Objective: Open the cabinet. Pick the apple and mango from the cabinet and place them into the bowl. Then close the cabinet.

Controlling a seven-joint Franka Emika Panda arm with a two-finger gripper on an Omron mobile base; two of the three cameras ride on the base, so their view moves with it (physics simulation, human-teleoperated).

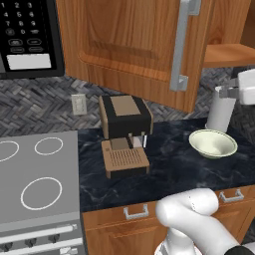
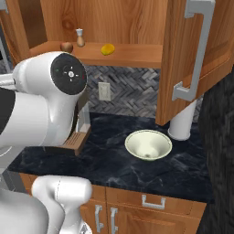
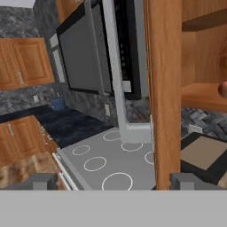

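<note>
Gripper [image 3: 113, 179] fully spread, empty, door edge between fingers. Apple [image 2: 66, 46] and mango [image 2: 107, 49] on the shelf beyond: light, smooth, roll-prone; grasp each across its middle

The dark, white-veined marble counter [image 2: 137, 171] carries a shallow cream-white round bowl [image 2: 148, 145], a white cylindrical canister [image 2: 182, 122] just behind and to the bowl's right, and a brown-and-black coffee machine [image 1: 124, 134] well apart from the bowl toward the grey stovetop [image 1: 40, 179]. Above, the orange-brown wooden cabinet shelf [image 2: 132, 54] holds a small round reddish-brown apple [image 2: 66, 46], a bright yellow mango [image 2: 107, 49] and, between them, what may be a small wooden shaker [image 2: 80, 38].
</note>
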